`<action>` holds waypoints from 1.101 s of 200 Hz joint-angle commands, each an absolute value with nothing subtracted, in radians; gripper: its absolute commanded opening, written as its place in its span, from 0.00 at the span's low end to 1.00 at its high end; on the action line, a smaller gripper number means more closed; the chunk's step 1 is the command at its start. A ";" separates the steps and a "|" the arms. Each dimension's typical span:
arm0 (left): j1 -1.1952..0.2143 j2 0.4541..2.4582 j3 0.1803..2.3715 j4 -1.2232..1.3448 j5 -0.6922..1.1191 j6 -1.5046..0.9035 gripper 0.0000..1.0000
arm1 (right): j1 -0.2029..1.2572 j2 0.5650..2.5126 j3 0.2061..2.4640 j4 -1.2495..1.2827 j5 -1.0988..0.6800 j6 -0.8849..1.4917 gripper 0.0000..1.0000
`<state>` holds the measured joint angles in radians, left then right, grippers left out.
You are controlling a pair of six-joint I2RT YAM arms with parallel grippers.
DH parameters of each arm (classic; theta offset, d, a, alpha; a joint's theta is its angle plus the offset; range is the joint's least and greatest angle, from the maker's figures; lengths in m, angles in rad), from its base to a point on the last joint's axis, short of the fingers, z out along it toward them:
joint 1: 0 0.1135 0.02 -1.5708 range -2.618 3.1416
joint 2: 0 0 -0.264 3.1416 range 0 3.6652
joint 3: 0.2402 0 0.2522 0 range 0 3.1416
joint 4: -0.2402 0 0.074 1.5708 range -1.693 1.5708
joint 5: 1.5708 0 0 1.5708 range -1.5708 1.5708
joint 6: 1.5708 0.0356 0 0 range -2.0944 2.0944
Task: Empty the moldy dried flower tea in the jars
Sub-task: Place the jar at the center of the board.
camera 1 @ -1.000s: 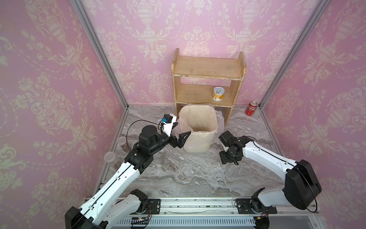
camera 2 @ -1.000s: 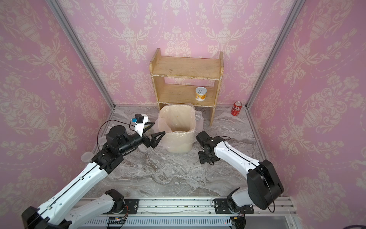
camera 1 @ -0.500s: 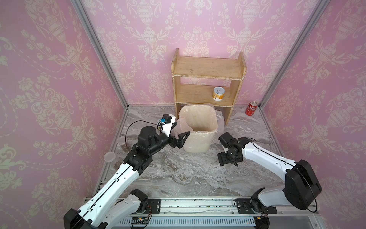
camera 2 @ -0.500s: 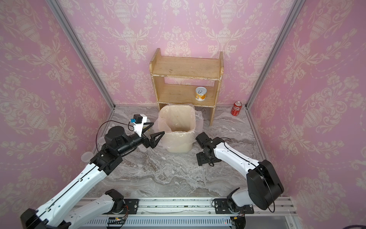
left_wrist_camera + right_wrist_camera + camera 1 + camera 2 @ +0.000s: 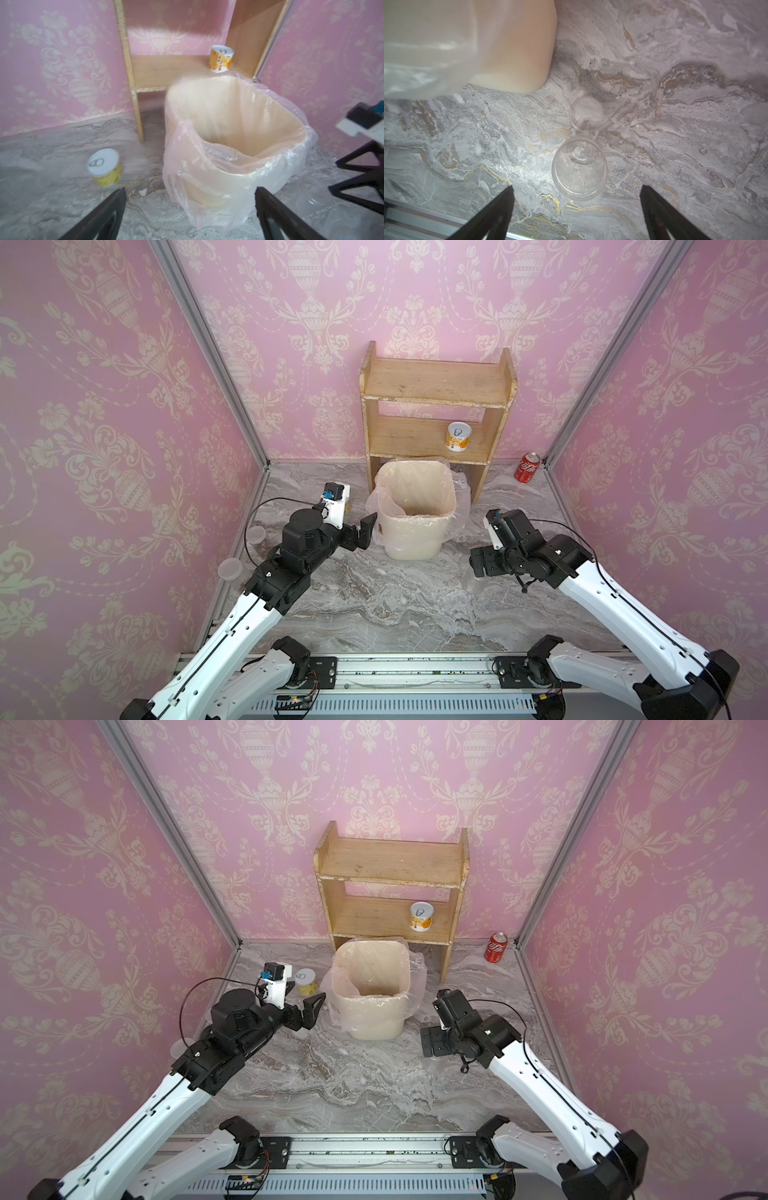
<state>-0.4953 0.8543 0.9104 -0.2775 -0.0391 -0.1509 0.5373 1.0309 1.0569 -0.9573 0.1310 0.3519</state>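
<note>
Two clear jars stand empty on the marble floor in the right wrist view: a near one (image 5: pixel 579 168) with its mouth up and a smaller-looking one (image 5: pixel 586 114) just beyond it. My right gripper (image 5: pixel 576 207) hangs open above the near jar and touches nothing; in a top view it (image 5: pixel 482 566) sits right of the lined bin (image 5: pixel 411 539). Left of the bin, my left gripper (image 5: pixel 365 531) is open and empty, facing the bin (image 5: pixel 228 172). No moldy dried flower tea shows in either jar.
A wooden shelf (image 5: pixel 436 381) stands behind the bin with a yellow tin (image 5: pixel 458 436) on its lower board. Another yellow tin (image 5: pixel 306 982) sits on the floor left of the bin. A red cola can (image 5: pixel 528 466) stands at the back right. Jars with translucent lids (image 5: pixel 230 569) stand by the left wall.
My right gripper has opened and let go of the clear jar, which now stands on the floor beneath it. The left arm has drawn back a little to the left.
</note>
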 commanded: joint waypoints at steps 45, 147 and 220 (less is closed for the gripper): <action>-0.356 0.831 1.069 -0.675 -0.460 -0.147 0.99 | 0.543 0.857 1.021 -0.758 0.010 0.290 0.98; -0.051 0.935 1.127 -0.935 -0.571 -0.493 0.99 | 0.543 0.848 0.969 -0.605 -0.121 0.234 1.00; 0.119 0.921 1.051 -0.965 -0.750 -0.646 0.99 | 0.544 0.886 1.011 -0.644 -0.121 0.222 0.99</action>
